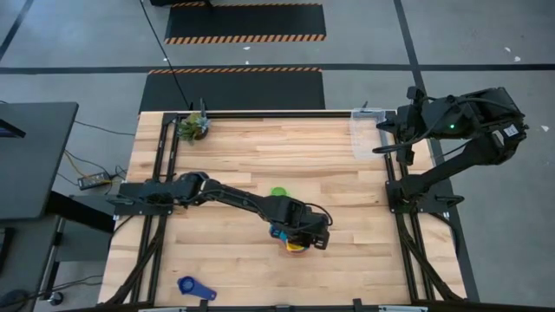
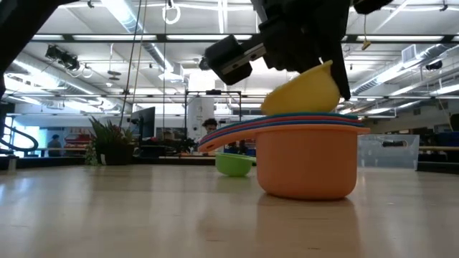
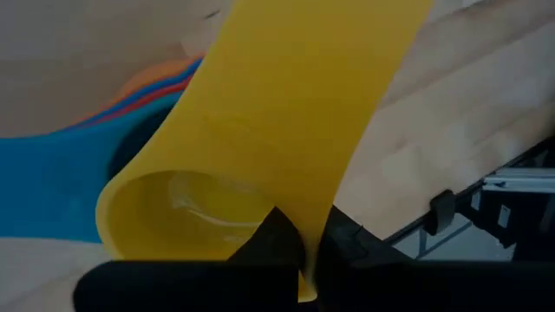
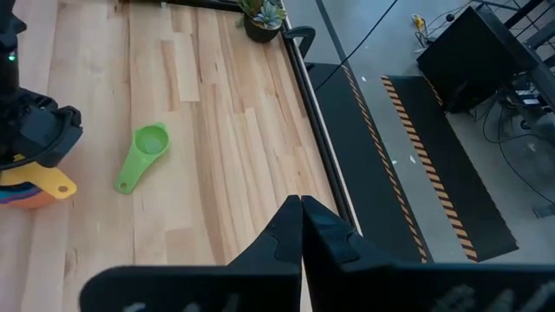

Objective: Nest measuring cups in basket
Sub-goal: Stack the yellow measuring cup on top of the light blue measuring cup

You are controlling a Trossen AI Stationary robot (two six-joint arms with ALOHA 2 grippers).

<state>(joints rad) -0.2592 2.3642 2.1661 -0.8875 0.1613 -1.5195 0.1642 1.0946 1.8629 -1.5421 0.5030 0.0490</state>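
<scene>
**Clerk:** Starting nearest the table's front edge: one dark blue round plastic measuring cup (image 1: 196, 288) with a short flat handle, lying alone on the pale wooden tabletop (image 1: 347, 260), well apart from everything else.

**Checker:** Next item in?

**Clerk:** One nested stack of plastic measuring cups (image 2: 307, 161), standing on the wood right of centre. Outermost is orange; red, blue and light blue rims show in layers at its top. Over it, one yellow plastic measuring cup (image 2: 303, 92), tilted, its bowl just above the stack's rims.

**Checker:** Held by what?

**Clerk:** Left gripper (image 1: 305, 234), at the end of the left arm reaching across the table. Its fingers are clamped together on the yellow cup's rim; the left wrist view shows the handle running out free, with the light blue rim just beyond the yellow bowl.

**Checker:** Further back?

**Clerk:** One small green plastic measuring cup (image 1: 278, 192), upright on the wood near the table's middle, just behind the left arm, touching nothing.

**Checker:** And the far edge?

**Clerk:** One small green potted plant (image 1: 195, 126) at the far left corner. One clear rectangular plastic basket (image 1: 367, 135) at the far right, holding no cups. Right gripper (image 4: 301, 227) waits raised beside that basket, its fingers pressed together on nothing.
</scene>
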